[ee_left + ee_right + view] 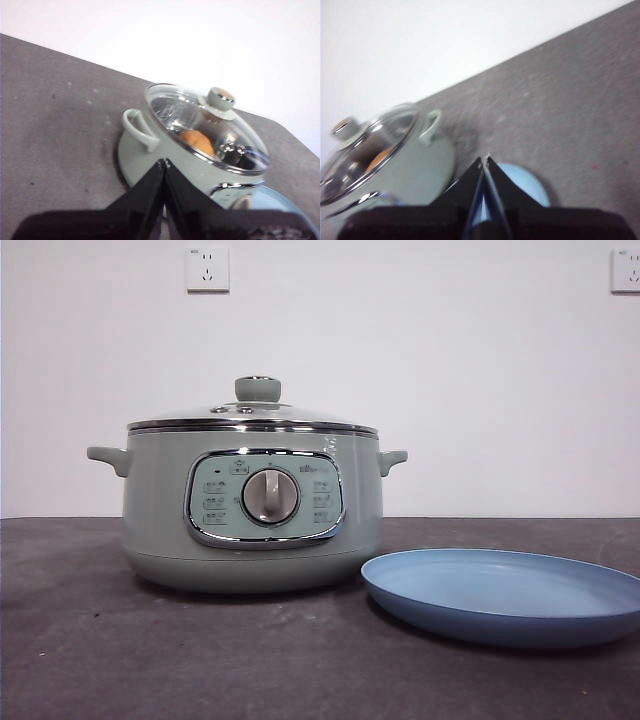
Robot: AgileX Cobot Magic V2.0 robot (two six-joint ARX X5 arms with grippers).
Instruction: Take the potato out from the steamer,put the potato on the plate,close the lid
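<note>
On the dark bench (80, 640) the steamer (255, 540) sits with its lid (255, 418) on and the potato (197, 141) inside, the empty plate (505, 592) just beside to receive it, while left hand (164, 161) and right hand (485, 159) wait closed, holding nothing.

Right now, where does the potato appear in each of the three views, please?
Front view: not visible; the steamer wall hides it.
Left wrist view: the potato is an orange lump under the glass lid, beside the knob.
Right wrist view: the potato is a blurred orange patch under the lid.
Shared landmark: the lid's green knob.
</note>
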